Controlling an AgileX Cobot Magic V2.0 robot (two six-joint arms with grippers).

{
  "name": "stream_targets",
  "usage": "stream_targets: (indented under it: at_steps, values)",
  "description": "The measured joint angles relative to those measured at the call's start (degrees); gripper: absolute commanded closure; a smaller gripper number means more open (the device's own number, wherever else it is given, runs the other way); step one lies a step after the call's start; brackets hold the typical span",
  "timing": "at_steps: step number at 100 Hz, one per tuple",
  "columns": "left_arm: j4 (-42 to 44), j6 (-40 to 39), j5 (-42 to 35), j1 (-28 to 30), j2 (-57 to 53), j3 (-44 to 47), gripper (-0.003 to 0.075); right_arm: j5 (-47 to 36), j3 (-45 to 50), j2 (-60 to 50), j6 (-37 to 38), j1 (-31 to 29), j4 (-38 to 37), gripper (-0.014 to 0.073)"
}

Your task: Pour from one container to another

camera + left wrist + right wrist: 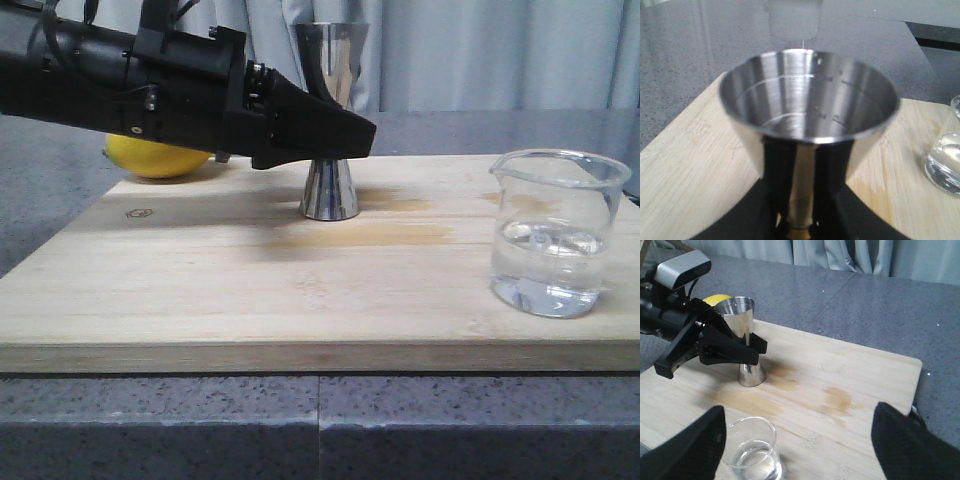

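One glass beaker point(556, 232), partly filled with clear liquid, stands on the bamboo board point(250, 290); one steel jigger point(331, 120) stands upright farther back, its upper cup seemingly empty; the left jaws point(747, 347) sit narrow around its waist; the right jaws point(805, 440) hang wide above the beaker; one lemon point(158, 157) lies behind.

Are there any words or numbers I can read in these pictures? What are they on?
Nothing can be read clearly.
Inside the steel jigger: measuring lines with tiny engraved marks beside them, too blurred to read.
On the wooden board, near its far left corner: a small dark stamped mark, too small to make out.
Glass beaker: no printing visible.
Left gripper: no label visible.
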Motion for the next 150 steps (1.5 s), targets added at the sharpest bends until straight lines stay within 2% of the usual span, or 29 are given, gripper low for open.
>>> stream_targets:
  at_steps: [35,52,67,97,150]
  values:
    - [0.0,0.0,0.0,0.0,0.0,0.0,0.0598,-13.3,8.3,-1.6,-1.8,0.2,0.0,0.0053]
    - [0.0,0.0,0.0,0.0,0.0,0.0,0.0598,-15.6,9.5,-1.6,-9.3,0.2,6.0,0.0053]
    - [0.0,0.0,0.0,0.0,0.0,0.0,0.0598,-15.9,9.5,-1.6,-11.5,1.0,5.8,0.0053]
    - [0.0,0.0,0.0,0.0,0.0,0.0,0.0598,-18.1,12.5,-1.6,-11.5,5.0,5.1,0.0053]
    - [0.0,0.0,0.1,0.0,0.0,0.0,0.0598,-29.6,19.9,0.7,-11.5,5.0,4.4,0.0053]
